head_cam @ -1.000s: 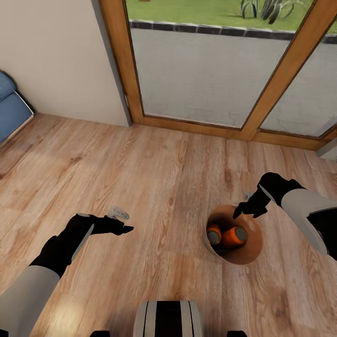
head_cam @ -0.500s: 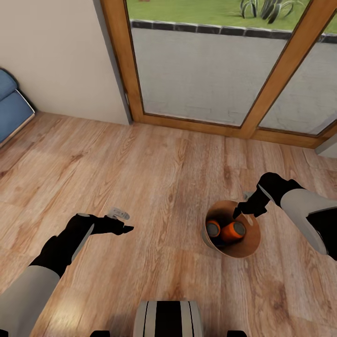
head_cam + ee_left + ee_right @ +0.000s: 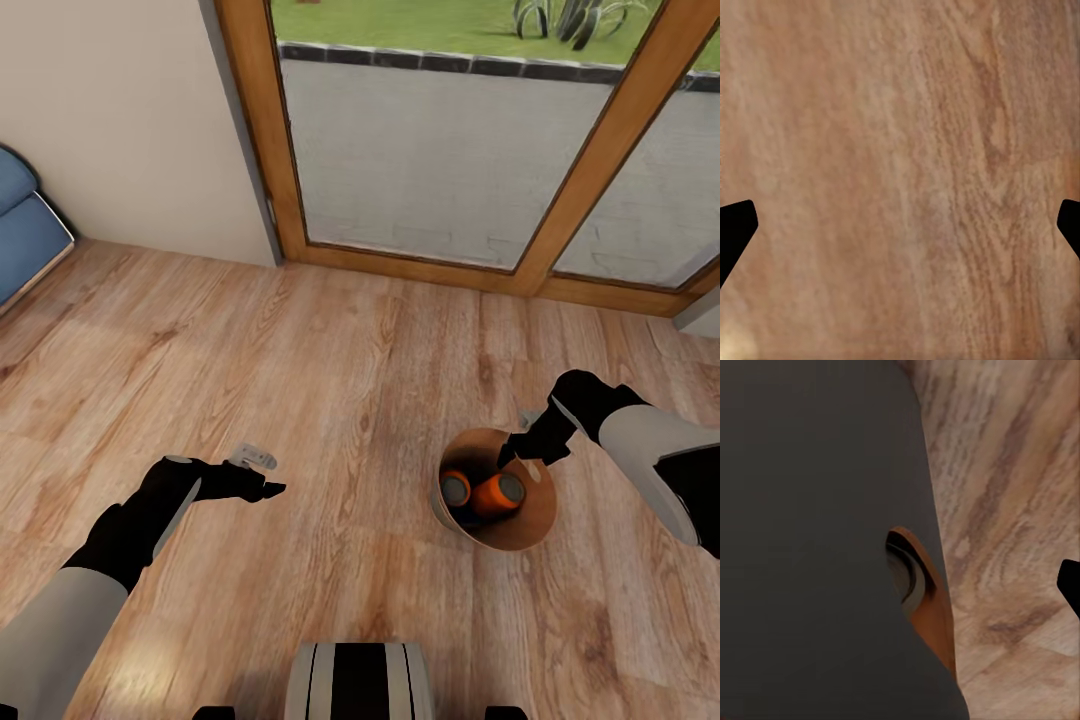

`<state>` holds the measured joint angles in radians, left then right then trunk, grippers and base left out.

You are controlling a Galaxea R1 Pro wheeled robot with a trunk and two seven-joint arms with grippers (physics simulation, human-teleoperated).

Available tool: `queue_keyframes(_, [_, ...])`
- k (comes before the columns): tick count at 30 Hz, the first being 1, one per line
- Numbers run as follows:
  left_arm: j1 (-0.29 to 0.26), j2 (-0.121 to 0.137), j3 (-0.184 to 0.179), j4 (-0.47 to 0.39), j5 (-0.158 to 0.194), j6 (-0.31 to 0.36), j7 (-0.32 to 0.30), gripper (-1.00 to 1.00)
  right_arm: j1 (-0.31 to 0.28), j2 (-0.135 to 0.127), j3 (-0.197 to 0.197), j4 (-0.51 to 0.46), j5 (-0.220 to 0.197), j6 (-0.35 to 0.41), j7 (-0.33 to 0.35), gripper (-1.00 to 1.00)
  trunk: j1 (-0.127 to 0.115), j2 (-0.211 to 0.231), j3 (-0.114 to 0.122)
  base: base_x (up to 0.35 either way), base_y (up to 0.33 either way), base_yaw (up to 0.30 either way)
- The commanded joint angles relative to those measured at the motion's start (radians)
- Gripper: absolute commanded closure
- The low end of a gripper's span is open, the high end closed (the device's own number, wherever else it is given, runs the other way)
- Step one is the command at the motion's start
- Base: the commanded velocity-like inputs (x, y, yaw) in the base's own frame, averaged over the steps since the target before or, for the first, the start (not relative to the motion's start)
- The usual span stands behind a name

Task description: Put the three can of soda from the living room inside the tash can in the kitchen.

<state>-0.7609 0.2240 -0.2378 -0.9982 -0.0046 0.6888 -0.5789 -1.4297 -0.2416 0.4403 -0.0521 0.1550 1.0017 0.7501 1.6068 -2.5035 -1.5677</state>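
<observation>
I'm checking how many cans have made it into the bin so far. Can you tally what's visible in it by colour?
Orange cans: 2 (one, the other), both lying inside the bin
Dark blue cans: 0 visible
Total cans visible: 2
The right claw covers part of the bin's rim, so anything beneath it can't be counted.

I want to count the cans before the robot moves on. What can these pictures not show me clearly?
- Third can: head view shows two orange cans in the trash can; its wall and the right gripper hide the rest.
- Right gripper's hold: a dark surface blocks the right wrist view.
</observation>
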Motion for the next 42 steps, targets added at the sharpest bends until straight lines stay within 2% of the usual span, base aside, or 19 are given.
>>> queue_keyframes(1, [0.0, 0.0, 0.0, 0.0, 0.0, 0.0, 0.0, -1.0, 0.001, 0.0, 0.0, 0.0, 0.0, 0.0, 0.0, -1.0, 0.0, 0.0, 0.0, 0.0, 0.0, 0.0])
queue_keyframes(16, [0.0, -0.002, -0.002, 0.007, -0.002, 0.0, 0.001, -1.0, 0.008, 0.0, 0.0, 0.0, 0.0, 0.0, 0.0, -1.0, -0.007, 0.003, 0.058, 0.0, 0.0, 0.0])
queue_keyframes(29, [0.0, -0.002, -0.002, 0.009, -0.007, 0.005, 0.001, -1.0, 0.022, -0.001, 0.0, 0.0, 0.0, 0.0, -0.002, -1.0, -0.057, 0.094, 0.099, 0.0, 0.0, 0.0])
queue_keyframes(42, [0.0, -0.013, -0.002, 0.012, -0.015, 0.009, 0.001, -1.0, 0.04, -0.003, -0.002, 0.0, 0.0, -0.018, -0.024, -1.0, -0.106, 0.185, 0.139, 0.0, 0.0, 0.0])
